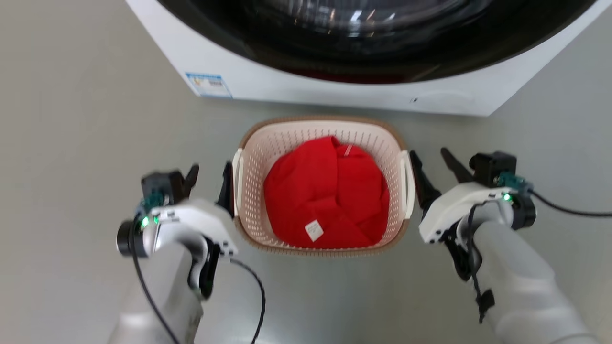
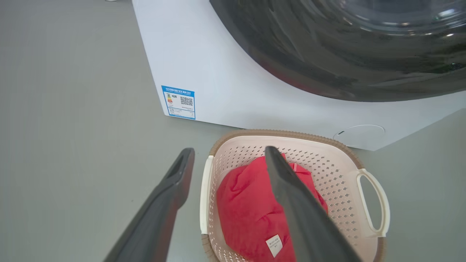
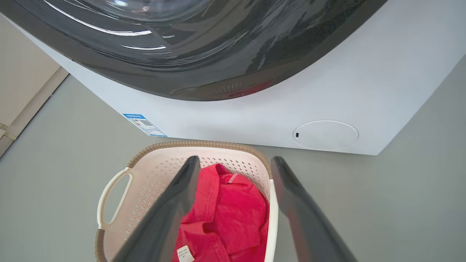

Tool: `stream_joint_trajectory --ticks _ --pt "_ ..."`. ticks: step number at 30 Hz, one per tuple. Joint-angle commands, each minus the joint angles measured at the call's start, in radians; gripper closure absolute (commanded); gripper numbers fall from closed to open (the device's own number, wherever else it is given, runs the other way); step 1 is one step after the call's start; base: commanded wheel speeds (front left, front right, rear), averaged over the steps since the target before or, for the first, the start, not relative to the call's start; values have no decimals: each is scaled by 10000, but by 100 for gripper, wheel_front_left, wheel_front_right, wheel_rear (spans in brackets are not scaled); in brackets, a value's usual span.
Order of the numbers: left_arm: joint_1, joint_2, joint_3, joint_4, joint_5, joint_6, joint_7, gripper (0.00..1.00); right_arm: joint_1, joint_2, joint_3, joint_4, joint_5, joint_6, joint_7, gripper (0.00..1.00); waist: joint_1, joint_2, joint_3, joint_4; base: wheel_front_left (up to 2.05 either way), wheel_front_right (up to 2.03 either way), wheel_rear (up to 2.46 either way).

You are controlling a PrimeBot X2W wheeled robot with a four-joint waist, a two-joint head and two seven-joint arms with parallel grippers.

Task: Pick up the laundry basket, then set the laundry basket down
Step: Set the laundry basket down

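Both empty, the left pincer (image 1: 212, 168) and right pincer (image 1: 428, 153) gape beside the perforated, woven-rimmed laundry basket (image 1: 287, 138).

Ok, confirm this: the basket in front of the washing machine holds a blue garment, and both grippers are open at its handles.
Wrong colour: the garment in the basket is red, not blue, as the head view shows. The left gripper and right gripper are open at its handles.

Laundry basket (image 1: 322, 119) is sitting on the floor (image 1: 71, 143), grippers flanking it.
Left gripper (image 1: 210, 172) and right gripper (image 1: 429, 157) are hovering spread wide beside its handles; red garment (image 1: 325, 191) is lying inside, washing machine (image 1: 334, 93) behind.
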Motion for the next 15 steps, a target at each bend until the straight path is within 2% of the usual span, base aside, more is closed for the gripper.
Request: stream_joint_trajectory --ticks 1,9,15 --pt "457 261 474 -403 264 -81 -63 0 456 235 294 -441 137 62 -139 0 0 0 -464 -159 0 0 0" --pt "2509 26 1975 -2361 1377 -415 -63 0 2014 235 275 -2167 459 62 -139 0 0 0 -1677 -459 0 0 0" --pt "3767 -119 2581 -3557 1927 -606 -63 0 2993 235 240 -3329 248 62 -139 0 0 0 -2377 -610 0 0 0"
